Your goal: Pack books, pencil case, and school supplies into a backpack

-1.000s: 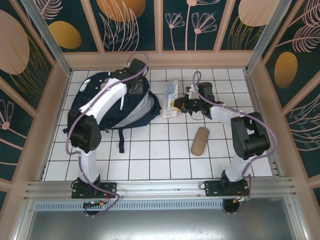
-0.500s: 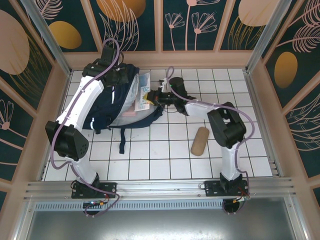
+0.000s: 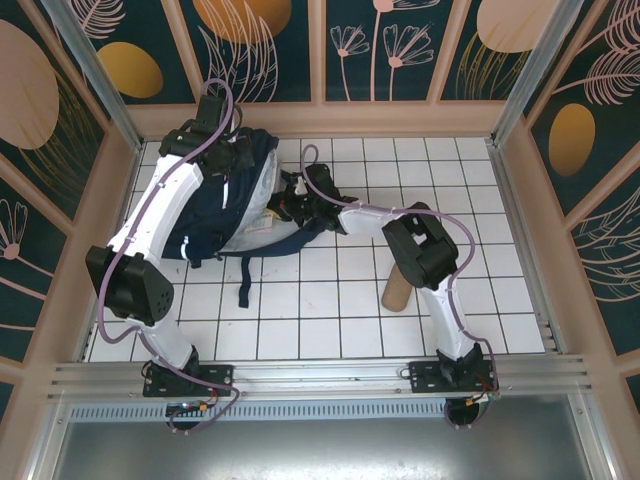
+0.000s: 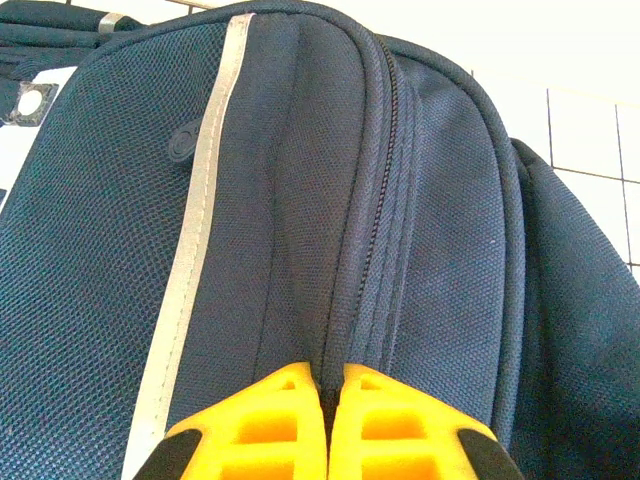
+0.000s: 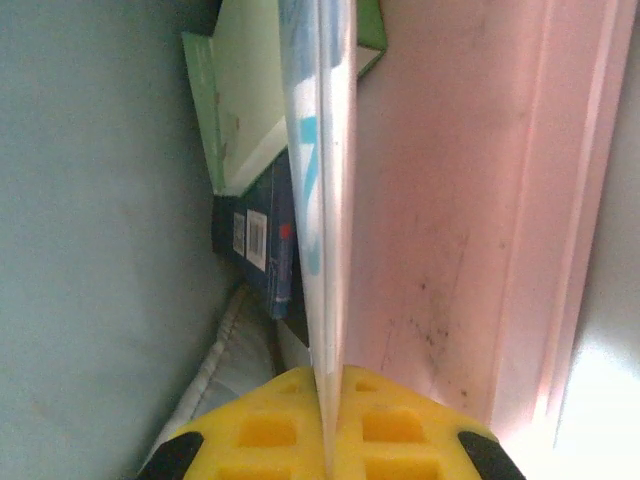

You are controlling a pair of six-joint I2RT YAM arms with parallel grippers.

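Your right gripper (image 5: 330,385) pinches printed packet (image 5: 325,200) inside backpack (image 4: 280,150); if left gripper's (image 4: 328,385) 12 o'clock seam pinch slips, the opening could collapse.

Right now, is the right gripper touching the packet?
Touching. In the right wrist view the right gripper is shut on the packet; its edge runs down between the yellow fingers.

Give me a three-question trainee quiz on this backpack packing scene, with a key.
1. True or false: the right gripper is shut on the white-and-blue packet.
2. The left gripper pinches: A the backpack fabric by its zipper; B a strap; C a yellow book.
3. Fill in: the tan roll lies on the ____, outside the backpack.
Key: 1 true; 2 A; 3 table.
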